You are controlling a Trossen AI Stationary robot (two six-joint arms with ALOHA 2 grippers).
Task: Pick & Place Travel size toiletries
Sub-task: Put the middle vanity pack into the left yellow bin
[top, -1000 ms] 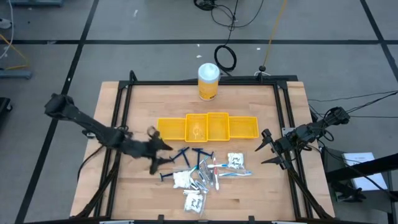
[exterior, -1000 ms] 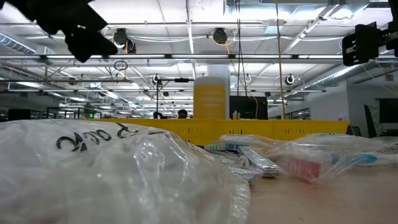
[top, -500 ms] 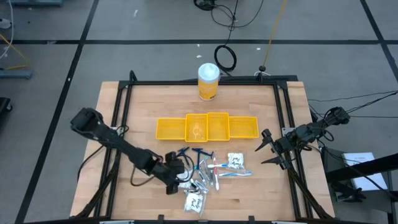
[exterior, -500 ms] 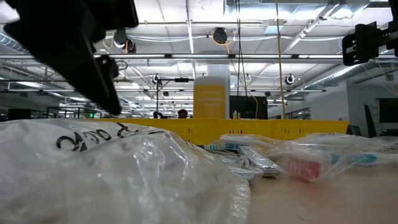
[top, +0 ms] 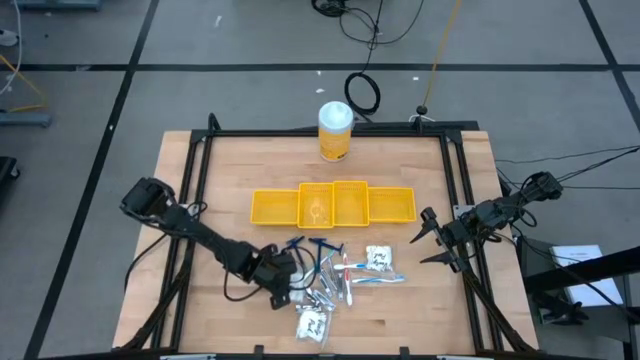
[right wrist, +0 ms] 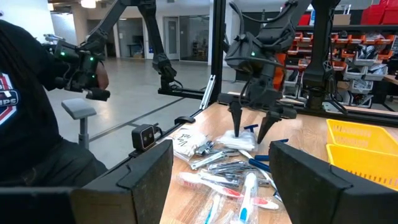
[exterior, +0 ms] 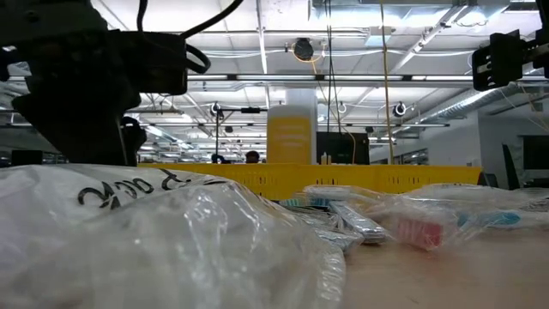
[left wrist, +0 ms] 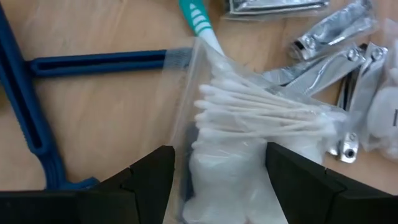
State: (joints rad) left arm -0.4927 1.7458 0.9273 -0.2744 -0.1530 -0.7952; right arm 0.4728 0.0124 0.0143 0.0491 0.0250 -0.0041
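Left gripper: the left gripper (top: 285,293) is low over the near-left edge of the toiletry pile; in the left wrist view (left wrist: 219,171) its jaws stand wide with a clear packet of cotton swabs (left wrist: 249,134) between the two fingers (left wrist: 152,171), not pinched.
Right gripper: the right gripper (top: 427,240) waits near the table's right rail, well apart from the pile, fingers spread and holding nothing; the right wrist view (right wrist: 217,180) shows the same wide gap.
Toiletries: the pile (top: 335,280) lies on the wooden table (top: 220,190), just in front of the yellow bins (top: 335,204).
High view only: the whole layout, with the tall yellow canister (top: 335,130) behind the bins, blue razors (top: 322,246) at the pile's far side and a white packet (top: 313,324) nearest the front edge.
Left wrist view only: a dark blue razor (left wrist: 37,124) lying flat on the wood beside the swab packet, a teal-headed toothbrush (left wrist: 199,22) reaching under the packet's far end, and silvery nail clippers (left wrist: 336,53) in clear wrap just beside it.
Right wrist view only: the left arm seen from across the table, its finger tips down at a white packet (right wrist: 239,142); toothbrushes (right wrist: 245,190) in the foreground; a person (right wrist: 37,118) in dark clothing beyond the table edge.
Low view only: a crinkled clear bag (exterior: 163,240) fills the foreground, a wrapped toothbrush with red bristles (exterior: 425,230) lies to one side, and the bins' wall (exterior: 343,178) runs behind; whether the gripper touches anything cannot be told here.
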